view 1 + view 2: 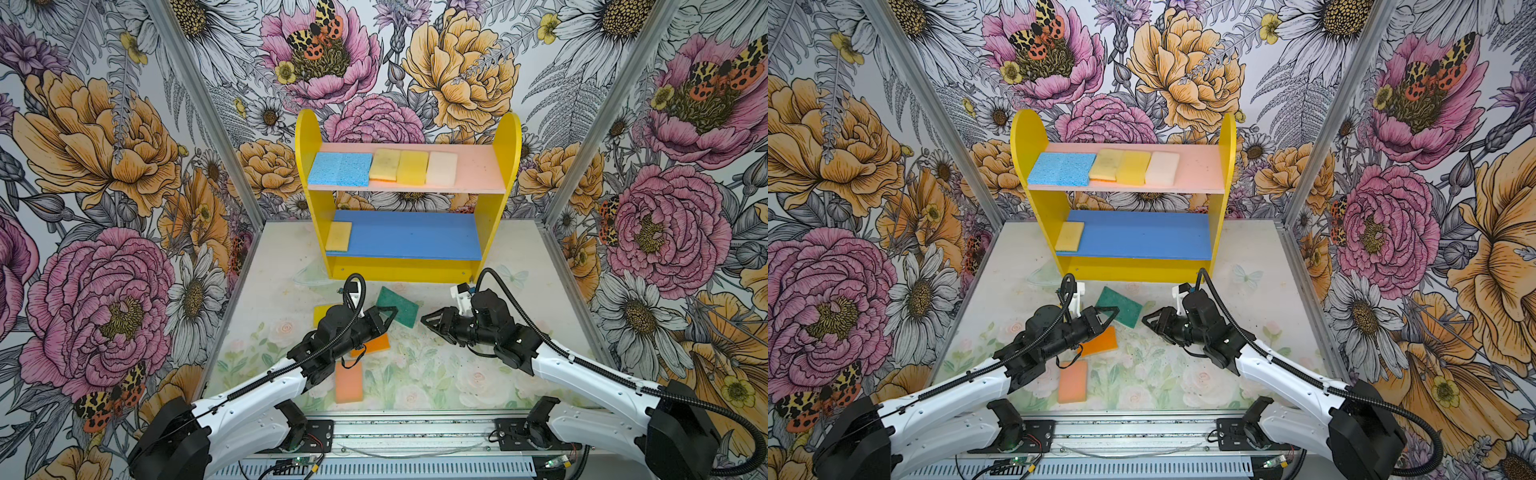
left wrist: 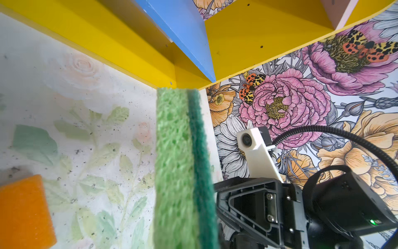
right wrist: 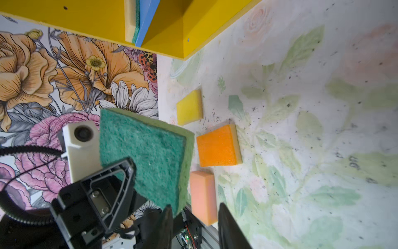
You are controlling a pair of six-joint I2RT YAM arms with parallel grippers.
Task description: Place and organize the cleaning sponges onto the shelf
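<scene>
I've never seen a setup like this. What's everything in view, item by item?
shelf: one, yellow sides, pink board above blue board, back of table
blue sponges: two, light blue, pink board, left end
yellow sponges: four, yellow, two on pink board, one on blue board, one on table
cream sponge: one, cream, pink board
orange sponge: one, orange, table
peach sponge: one, peach, table
green sponge: one, dark green, in left fingers
table: one, pale floral
walls: three, floral, around table
left fingers: black, shut on green sponge
right fingers: black, open, empty
</scene>
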